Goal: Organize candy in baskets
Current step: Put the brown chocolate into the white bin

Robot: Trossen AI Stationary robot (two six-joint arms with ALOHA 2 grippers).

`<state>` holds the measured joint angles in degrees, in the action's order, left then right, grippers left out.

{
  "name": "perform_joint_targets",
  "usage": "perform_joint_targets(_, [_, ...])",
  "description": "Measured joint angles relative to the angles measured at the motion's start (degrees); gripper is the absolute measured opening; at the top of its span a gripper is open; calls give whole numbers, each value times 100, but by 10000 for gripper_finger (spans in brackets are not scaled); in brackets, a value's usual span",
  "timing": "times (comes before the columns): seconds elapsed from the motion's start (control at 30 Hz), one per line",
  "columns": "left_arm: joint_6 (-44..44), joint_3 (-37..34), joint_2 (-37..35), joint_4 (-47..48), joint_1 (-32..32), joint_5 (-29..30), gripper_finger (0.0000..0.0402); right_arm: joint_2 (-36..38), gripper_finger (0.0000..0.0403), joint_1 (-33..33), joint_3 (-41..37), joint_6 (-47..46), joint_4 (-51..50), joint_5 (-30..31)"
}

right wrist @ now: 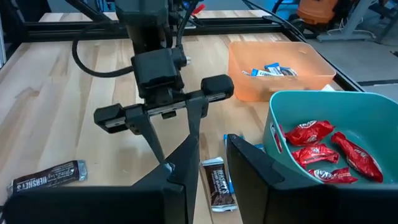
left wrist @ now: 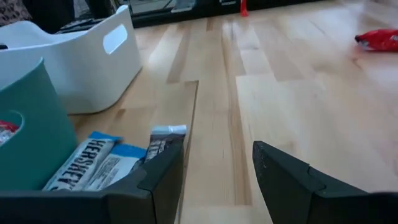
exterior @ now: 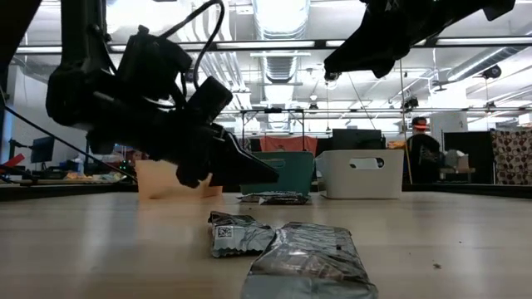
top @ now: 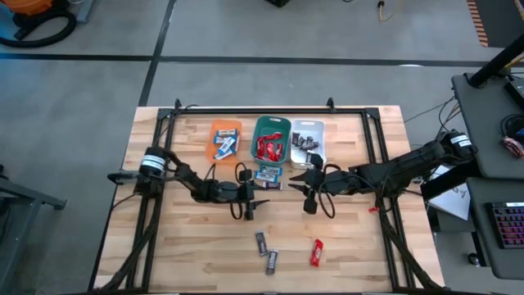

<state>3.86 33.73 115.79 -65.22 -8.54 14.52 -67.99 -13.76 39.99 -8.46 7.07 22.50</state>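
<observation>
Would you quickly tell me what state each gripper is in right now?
Left gripper: open, holding nothing.
Right gripper: open, holding nothing.

One camera hangs overhead, looking straight down on the whole table (top: 344, 238) and both arms; another sits at table-top height, looking level across it into the room. Each wrist camera peers forward close past its own fingers. All four views share the teal basket (top: 271, 139), seen nearest in the wrist views.

Wooden table (top: 188, 246) — baskets (top: 271, 139), loose candy (top: 316, 252)
</observation>
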Motion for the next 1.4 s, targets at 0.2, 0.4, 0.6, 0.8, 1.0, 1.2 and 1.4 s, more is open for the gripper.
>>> perform_joint_targets(0.2, [-33,33,266,-396,85,3,176,0,88,0,-2,-55,-68,0])
perform_joint_targets(0.4, [-33,33,308,-478,149,3,176,0,90,0,-2,-53,-59,0])
perform_joint_targets(0.6, [-33,107,326,-474,213,9,176,0,84,0,-2,-49,-49,0])
perform_joint_targets(0.8, [-33,127,358,-316,341,10,176,0,92,0,-2,-49,-46,-2])
perform_joint_targets(1.0, [43,127,360,-273,496,28,176,-1,100,0,-2,-43,-46,-1])
perform_joint_targets(1.2, [285,127,360,-229,506,-10,176,-2,94,0,-2,-47,-46,-2])
perform_joint_targets(1.4, [325,127,362,21,530,-13,176,-2,92,0,-2,-45,-48,-2])
